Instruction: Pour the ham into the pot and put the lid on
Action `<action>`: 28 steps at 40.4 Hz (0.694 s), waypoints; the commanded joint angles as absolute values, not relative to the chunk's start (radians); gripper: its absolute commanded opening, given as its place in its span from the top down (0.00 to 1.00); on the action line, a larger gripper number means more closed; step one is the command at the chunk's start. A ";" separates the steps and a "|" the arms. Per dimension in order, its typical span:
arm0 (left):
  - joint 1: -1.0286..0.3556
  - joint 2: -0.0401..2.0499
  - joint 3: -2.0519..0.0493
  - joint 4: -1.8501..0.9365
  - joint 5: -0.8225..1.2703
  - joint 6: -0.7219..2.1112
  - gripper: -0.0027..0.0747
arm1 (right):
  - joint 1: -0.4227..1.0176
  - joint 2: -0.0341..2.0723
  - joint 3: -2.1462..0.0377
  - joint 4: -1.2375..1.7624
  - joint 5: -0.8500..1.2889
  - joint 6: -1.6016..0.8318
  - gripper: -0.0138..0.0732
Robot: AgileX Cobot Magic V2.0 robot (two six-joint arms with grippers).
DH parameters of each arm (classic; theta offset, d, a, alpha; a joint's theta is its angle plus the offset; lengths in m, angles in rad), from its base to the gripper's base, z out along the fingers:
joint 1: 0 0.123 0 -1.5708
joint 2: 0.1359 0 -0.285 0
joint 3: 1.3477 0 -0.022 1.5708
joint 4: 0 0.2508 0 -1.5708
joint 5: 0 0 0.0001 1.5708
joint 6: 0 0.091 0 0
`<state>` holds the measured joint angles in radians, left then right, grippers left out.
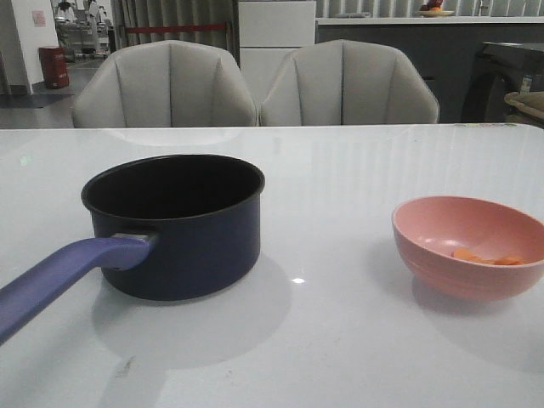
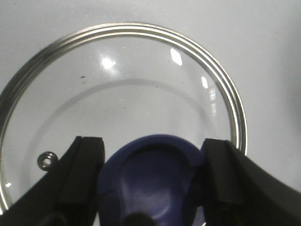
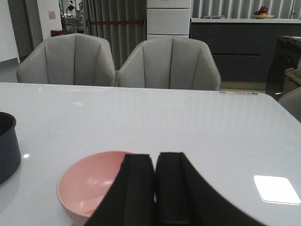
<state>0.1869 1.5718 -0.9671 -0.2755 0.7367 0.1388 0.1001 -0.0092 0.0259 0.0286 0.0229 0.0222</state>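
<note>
Ham [image 1: 489, 256] still in pink bowl [image 1: 442, 225], right of empty pot [image 1: 183, 234]. Pouring not begun. Right hand [image 3: 156, 188] pressed together above bowl; left hand [image 2: 153, 186] spread around knob of lid [image 2: 155, 37]. Next: grasp bowl.

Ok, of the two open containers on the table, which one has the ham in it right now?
The pink bowl, to the right, holds the orange ham slices. The navy pot with the long blue handle shows only a dark interior.
</note>
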 commanded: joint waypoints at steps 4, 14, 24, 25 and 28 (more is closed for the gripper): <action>0.195 1.524 -0.930 -0.304 0.622 0.159 0.68 | 0.101 -0.029 0.036 0.027 -0.056 0.015 0.67; 0.195 1.543 -0.920 -0.311 0.636 0.170 0.68 | 0.101 -0.029 0.036 0.027 -0.056 0.015 0.67; 0.195 1.581 -0.920 -0.311 0.666 0.188 0.41 | 0.101 -0.029 0.036 0.027 -0.056 0.015 0.67; 0.195 1.585 -0.920 -0.311 0.669 0.188 0.38 | 0.101 -0.029 0.036 0.027 -0.056 0.015 0.67; 0.195 1.592 -0.920 -0.311 0.669 0.191 0.30 | 0.101 -0.029 0.036 0.027 -0.056 0.015 0.67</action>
